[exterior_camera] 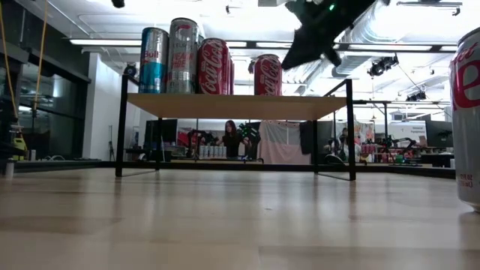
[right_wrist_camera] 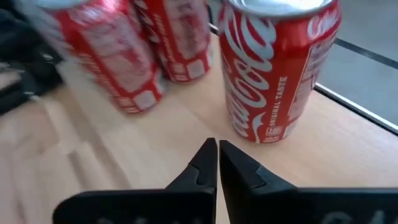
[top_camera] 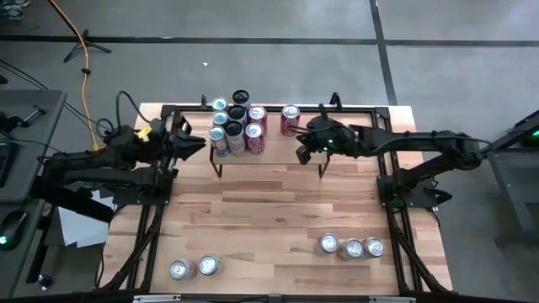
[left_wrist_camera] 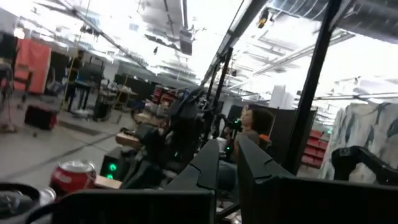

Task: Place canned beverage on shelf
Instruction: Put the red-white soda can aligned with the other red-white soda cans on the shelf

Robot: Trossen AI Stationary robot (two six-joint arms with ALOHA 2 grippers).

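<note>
The shelf (top_camera: 278,143) stands at the table's far middle; it also shows in the low view (exterior_camera: 236,106). Several cans (top_camera: 236,126) stand upright in a cluster on its left part. One red cola can (top_camera: 290,118) stands alone to their right; it also shows in the right wrist view (right_wrist_camera: 280,68). My right gripper (top_camera: 302,153) hovers over the shelf just near of that can, shut and empty (right_wrist_camera: 217,163). In the low view my right gripper (exterior_camera: 300,52) is above the shelf. My left gripper (top_camera: 200,145) is shut and empty beside the shelf's left end (left_wrist_camera: 227,165).
Three cans (top_camera: 350,247) stand on the tabletop near the front right, and one of them looms at the low view's right edge (exterior_camera: 469,112). Two more cans (top_camera: 194,268) stand at the front left. Bare tabletop (top_camera: 269,219) lies between them and the shelf.
</note>
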